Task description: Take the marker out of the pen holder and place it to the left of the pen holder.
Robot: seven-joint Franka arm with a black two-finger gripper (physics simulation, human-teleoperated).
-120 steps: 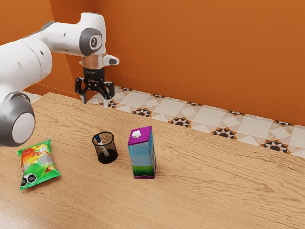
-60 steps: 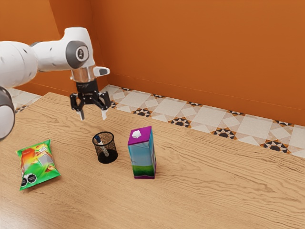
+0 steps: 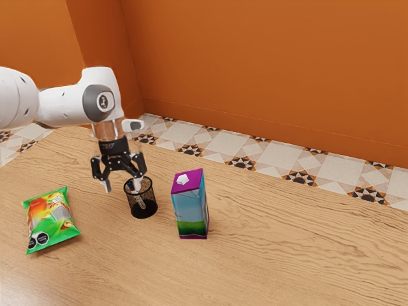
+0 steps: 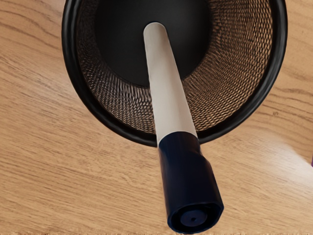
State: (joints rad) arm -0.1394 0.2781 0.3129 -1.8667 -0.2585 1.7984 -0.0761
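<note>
The gripper point(image 3: 122, 187) hangs low at the pen holder point(image 3: 143, 207), its two fingers wide apart; one finger's tip overlaps the holder's rim and the other is outside it, toward the exterior view's left. Inside the black mesh pen holder point(image 4: 281, 46) leans the marker point(image 4: 171, 93), its white body reaching down to the bottom and its dark blue cap resting past the rim, pointing up toward my hand. In the exterior view the marker point(image 3: 141, 202) is seen through the mesh, its cap partly behind a finger.
A milk carton point(image 3: 190, 213) with a purple top stands just to the exterior view's right of the holder. A green and orange snack bag point(image 3: 51, 220) lies toward the exterior view's left. Both rest on the wooden table point(image 3: 287, 255).
My hand has come down from above the table's far side to the pen holder, moving slightly toward the exterior view's left. The holder, marker, carton and bag have stayed put.
</note>
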